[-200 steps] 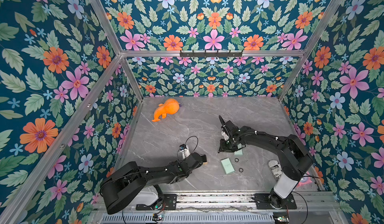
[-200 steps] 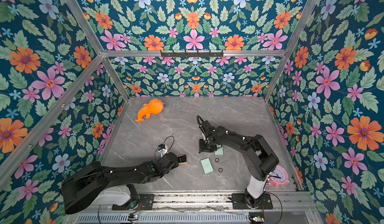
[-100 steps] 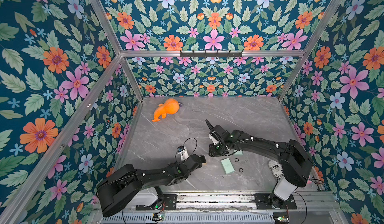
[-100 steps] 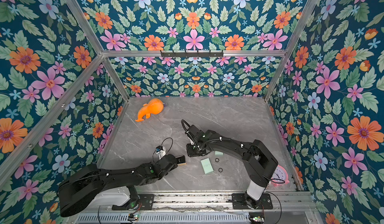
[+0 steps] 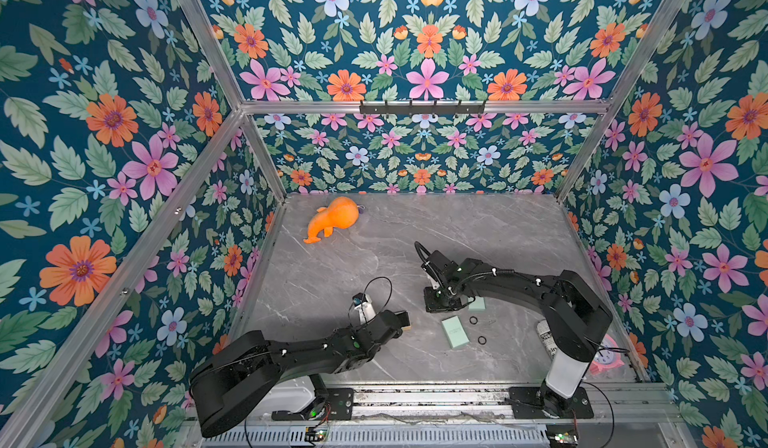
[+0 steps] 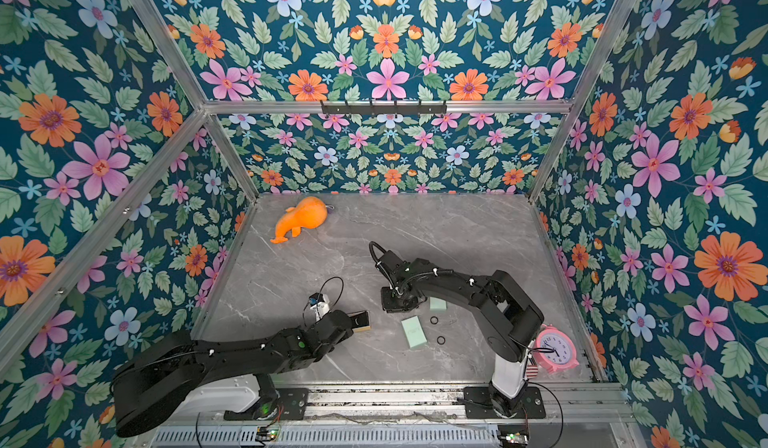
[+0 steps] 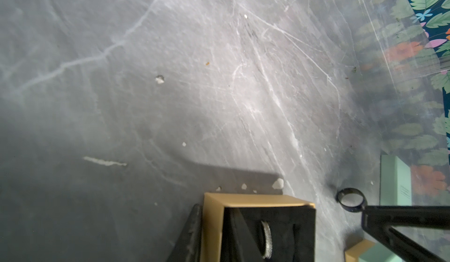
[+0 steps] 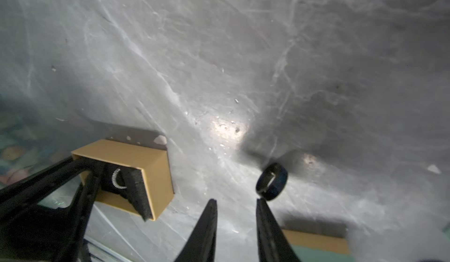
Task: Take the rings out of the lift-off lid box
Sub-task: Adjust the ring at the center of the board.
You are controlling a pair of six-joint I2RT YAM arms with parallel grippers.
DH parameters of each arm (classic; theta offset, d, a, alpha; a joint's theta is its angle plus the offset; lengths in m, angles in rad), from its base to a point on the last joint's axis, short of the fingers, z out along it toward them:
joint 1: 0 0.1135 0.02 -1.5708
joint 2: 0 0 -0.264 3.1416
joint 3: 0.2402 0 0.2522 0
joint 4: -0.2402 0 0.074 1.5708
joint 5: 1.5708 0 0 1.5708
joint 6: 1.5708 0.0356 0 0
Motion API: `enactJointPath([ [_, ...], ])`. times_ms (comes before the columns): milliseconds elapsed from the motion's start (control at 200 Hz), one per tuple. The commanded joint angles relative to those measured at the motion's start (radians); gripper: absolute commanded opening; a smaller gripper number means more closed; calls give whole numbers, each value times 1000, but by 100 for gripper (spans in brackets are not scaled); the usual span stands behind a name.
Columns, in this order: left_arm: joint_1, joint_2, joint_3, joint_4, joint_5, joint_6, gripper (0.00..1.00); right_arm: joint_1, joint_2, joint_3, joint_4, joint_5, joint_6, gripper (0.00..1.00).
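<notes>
The left end effector (image 5: pixel 398 320) is clamped on one wall of the lift-off lid box (image 7: pixel 255 201), an open tan base lined with black foam. One finger sits outside the wall and the other inside it. The box rests on the grey marble worktop (image 5: pixel 478 233), toward the front and a little left of centre in both top views. A sparkling silver ring (image 7: pixel 266 239) stands on edge in a slot of the foam. The right end effector (image 8: pixel 235 201) points down at the worktop near the box, its fingers apart with a clear gap and nothing between them. A black ring (image 8: pixel 271 181) stands tilted on the worktop right at the tip of one of those fingers, on its outer side; whether it touches the finger I cannot tell. Another black ring (image 5: pixel 473 320) lies flat on the worktop just beside a mint-green lid (image 5: pixel 455 331), and a further black ring (image 5: pixel 482 340) lies flat near the lid's front end. The two rings are apart from each other and well apart from the box. The lid lies flat between the two arms. A second mint-green piece (image 5: pixel 476 303) is partly hidden behind the right end effector. An orange plush toy (image 5: pixel 332 219) lies near the back left corner, and a pink alarm clock (image 6: pixel 555 348) stands by the right arm's base.
</notes>
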Motion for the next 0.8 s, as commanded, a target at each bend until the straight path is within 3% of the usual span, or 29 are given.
enactJointPath([
  [0,0,0,0,-24,-16,4,23,-2,-6,-19,-15,37,13,29],
  [390,-1,6,-7,-16,-21,2,22,-30,-40,-41,-33,101,5,28],
  [795,-2,-3,-7,-25,-29,1,22,-90,117,154,-83,168,-104,28],
])
